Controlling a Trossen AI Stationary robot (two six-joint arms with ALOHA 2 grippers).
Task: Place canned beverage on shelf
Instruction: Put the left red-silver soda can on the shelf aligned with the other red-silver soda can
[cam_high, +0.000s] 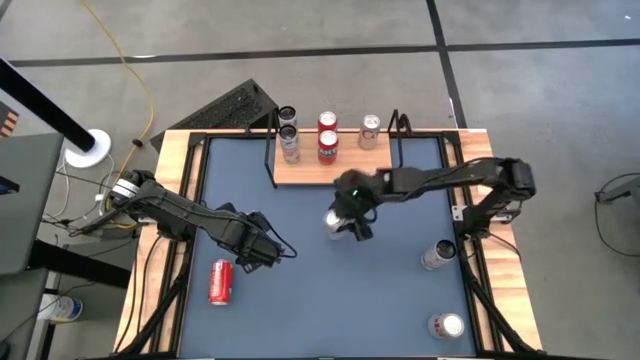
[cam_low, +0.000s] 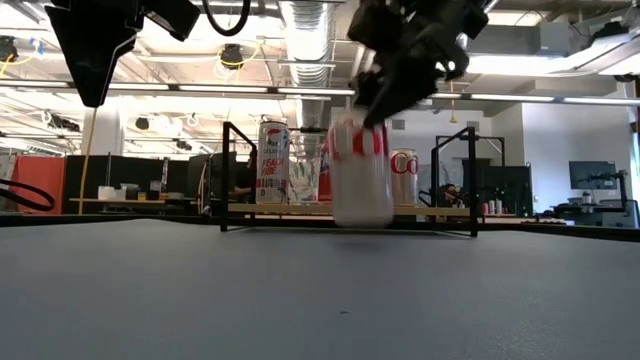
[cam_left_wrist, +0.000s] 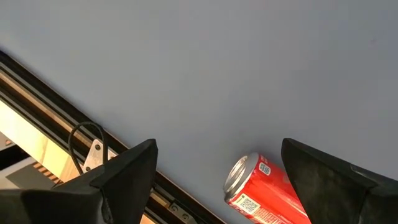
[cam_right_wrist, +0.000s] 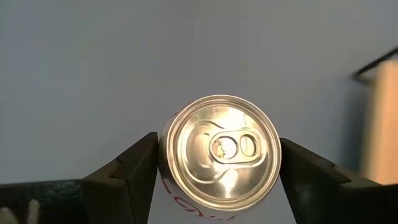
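Right pincer (cam_right_wrist: 217, 180): my two fingers stand on both sides of the white can (cam_right_wrist: 219, 148), closed against its body.
White can: upright near the table's (cam_high: 400, 290) middle, just before the shelf (cam_high: 345, 165).
Shelf: at the far edge; five cans stand on it.
Left pincer (cam_left_wrist: 217, 180): wide open, holding nothing, over the red can (cam_left_wrist: 261, 190) lying near the left edge.

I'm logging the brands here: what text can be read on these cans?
"Co": red letters on the silver can on the shelf.
Tall white can: red print, too blurred to read.
Lying red can: fine print, too small.
Held can: red letters cut off.
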